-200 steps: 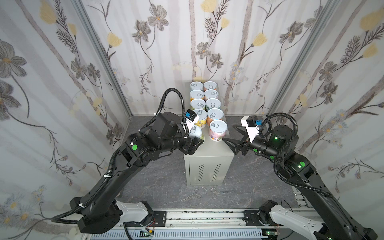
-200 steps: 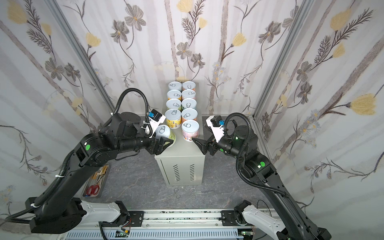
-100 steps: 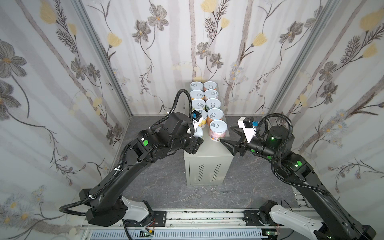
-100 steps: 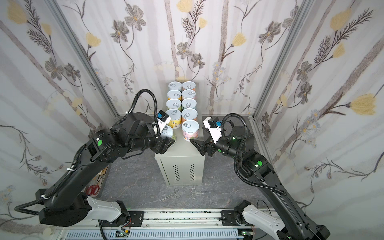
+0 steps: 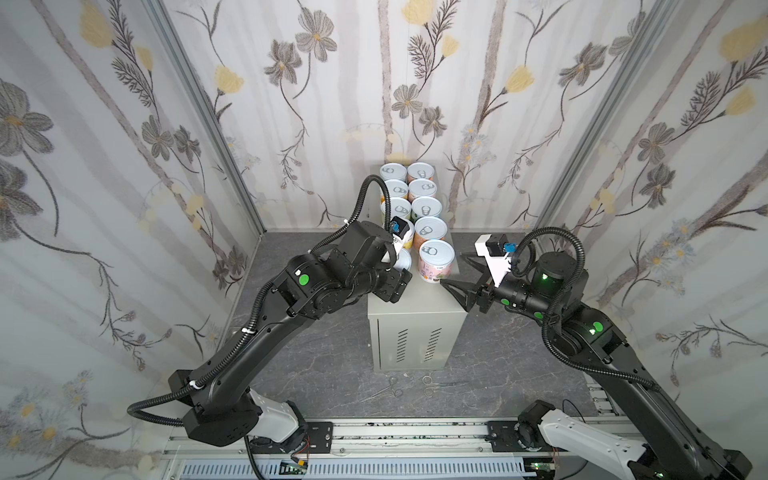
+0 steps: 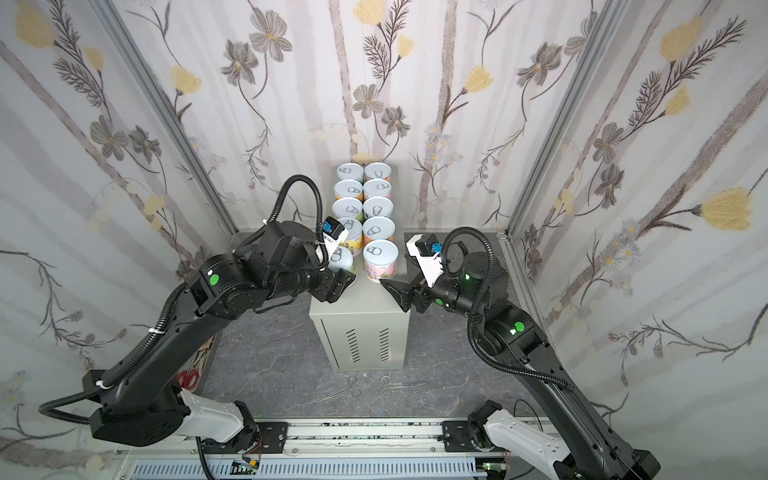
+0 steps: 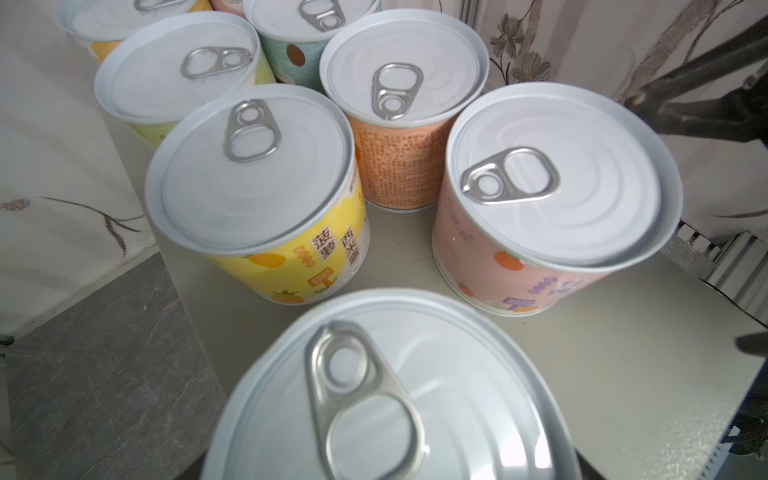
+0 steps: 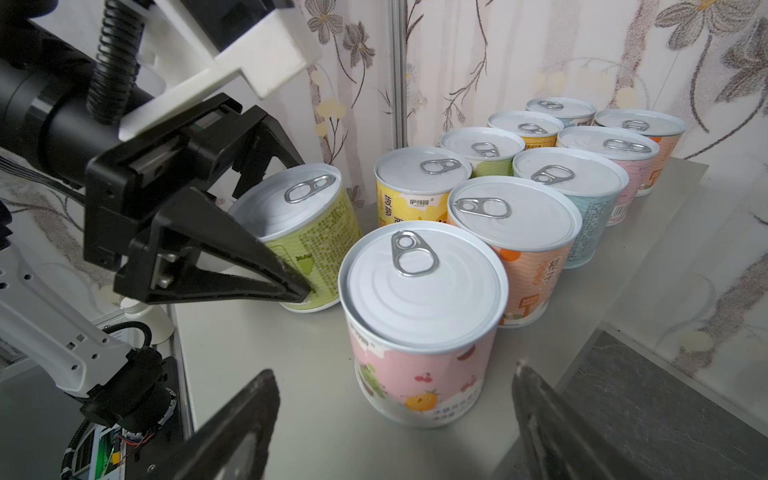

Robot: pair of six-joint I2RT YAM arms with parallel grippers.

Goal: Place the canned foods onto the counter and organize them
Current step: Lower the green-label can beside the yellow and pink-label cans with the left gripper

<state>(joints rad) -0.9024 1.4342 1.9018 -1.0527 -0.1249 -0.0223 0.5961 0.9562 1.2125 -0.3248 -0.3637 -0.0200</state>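
Floral wallpaper (image 5: 291, 104) lines the walls around a dark marbled floor (image 5: 316, 365).

In both top views a tall grey desk (image 5: 415, 332) stands in the middle. The canned foods (image 5: 426, 206) sit on its top in two rows running back toward the wall. The left arm (image 5: 257, 345) comes in from the left. The left jaws are at the green tin (image 6: 341, 258), the front tin of the left row, and the wrist mostly hides them. At the desk's right edge the right jaws are spread wide and empty, pointing at the pink tin (image 5: 436, 259) at the front of the right row.

In the left wrist view, the green tin's silver pull-tab lid fills the foreground, blurred. Beyond it stand a yellow tin (image 7: 291, 249) and the pink tin, close but apart, with an orange tin (image 7: 399, 166) behind them.

In the right wrist view, the left jaws are closed on the green tin's sides. The tin leans rather than standing upright. The right fingers (image 8: 232, 428) stand wide apart, just short of the upright pink tin and not touching it.
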